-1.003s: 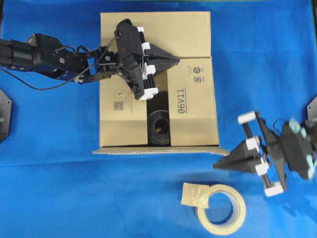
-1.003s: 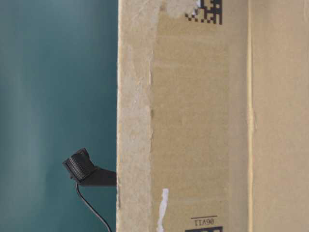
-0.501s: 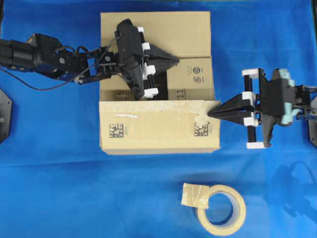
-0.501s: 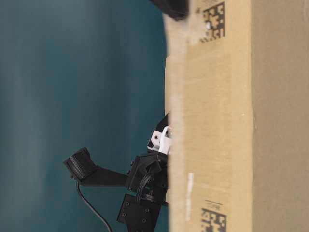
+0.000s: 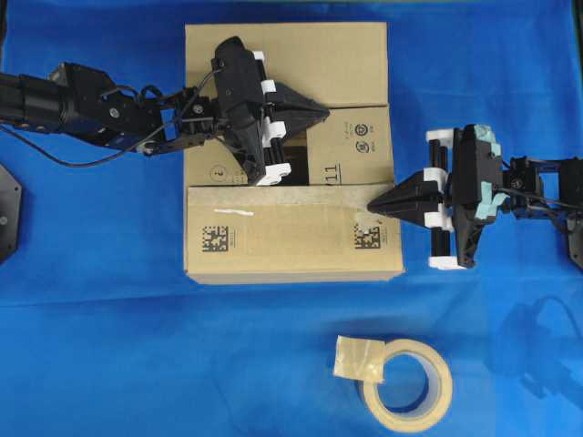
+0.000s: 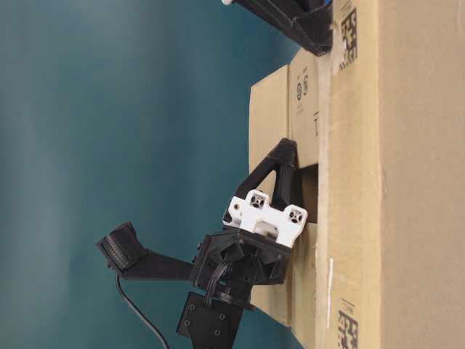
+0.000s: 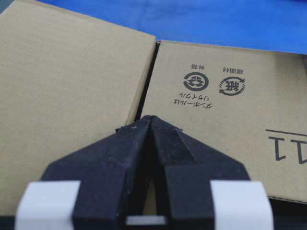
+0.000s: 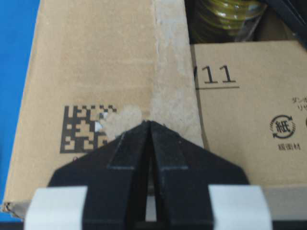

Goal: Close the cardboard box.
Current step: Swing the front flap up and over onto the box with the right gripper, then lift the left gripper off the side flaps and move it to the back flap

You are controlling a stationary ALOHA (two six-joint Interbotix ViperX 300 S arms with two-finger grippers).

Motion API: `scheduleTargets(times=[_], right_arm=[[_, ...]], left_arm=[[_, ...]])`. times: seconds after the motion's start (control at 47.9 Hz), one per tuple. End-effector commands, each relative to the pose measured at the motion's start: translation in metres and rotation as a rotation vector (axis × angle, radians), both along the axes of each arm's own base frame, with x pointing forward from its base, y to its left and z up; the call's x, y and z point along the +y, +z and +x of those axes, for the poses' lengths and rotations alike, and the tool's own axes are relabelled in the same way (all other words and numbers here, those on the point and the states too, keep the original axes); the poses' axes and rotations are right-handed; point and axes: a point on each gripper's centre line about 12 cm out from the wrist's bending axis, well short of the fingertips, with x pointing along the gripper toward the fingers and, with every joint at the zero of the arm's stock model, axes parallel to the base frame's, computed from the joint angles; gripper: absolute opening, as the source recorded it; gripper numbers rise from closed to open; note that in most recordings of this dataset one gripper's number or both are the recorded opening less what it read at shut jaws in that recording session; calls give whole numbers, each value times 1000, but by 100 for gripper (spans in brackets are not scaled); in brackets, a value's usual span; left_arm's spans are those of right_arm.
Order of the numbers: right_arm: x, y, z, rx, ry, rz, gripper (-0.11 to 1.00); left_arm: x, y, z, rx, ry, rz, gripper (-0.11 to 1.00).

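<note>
**Box flaps partly down, both grippers pinched shut on top**

From overhead you saw the cardboard box (image 5: 290,150) in the upper middle of the blue cloth (image 5: 109,346), with the near long flap (image 5: 293,238) lying flat over its front half and showing two printed codes. Your left gripper (image 5: 321,111) sat on top near the far seam, its fingers brought together to a point with nothing between them. Your right gripper (image 5: 375,204) came in from the right, likewise pinched shut and empty, its tip at the right end of the near flap's edge. A tape roll (image 5: 405,383) lay well apart on the cloth toward you.

The table-level view added what overhead hid: the flaps (image 6: 287,116) under the left gripper (image 6: 287,149) were not flat but stood tilted off the box top.

The right wrist camera showed the closed fingertips (image 8: 149,129) resting against the near flap beside a code (image 8: 86,128), and (only here) a yellowish object (image 8: 230,14) inside the remaining gap. The left wrist camera showed its tip (image 7: 151,122) over the seam between two flaps.
</note>
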Motion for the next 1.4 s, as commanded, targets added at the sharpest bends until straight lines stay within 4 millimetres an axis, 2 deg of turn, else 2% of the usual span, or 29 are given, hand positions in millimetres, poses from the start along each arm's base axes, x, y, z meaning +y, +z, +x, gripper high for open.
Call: scheduleTargets(times=[0.0,0.167,0.397,0.543,0.752,0.919,1.128,1.379], right_arm=[[-1,6,4,-18,-3,1,0],[0,6,4,-18,-1,1,0],[-1,6,4,-23,-3,0,0],[-1,7,5,-24,-3,-1,0],[-1,7,5,-24,-3,-1,0],[-1,6,4,-24,-3,-1,0],[0,7,5,-24,-1,-1,0],[-1,6,5,-23,-3,-1,0]], left_arm=[[0,10,1,-29,0,4,0],[-1,23,1,-47,-3,9,0],[1,74,-5,-55,-2,19,0],[15,110,-13,-37,32,15,0],[57,140,-22,39,121,3,0],[85,149,-23,164,158,15,0],[113,144,-18,324,178,-13,0],[127,135,-15,496,174,-75,0]])
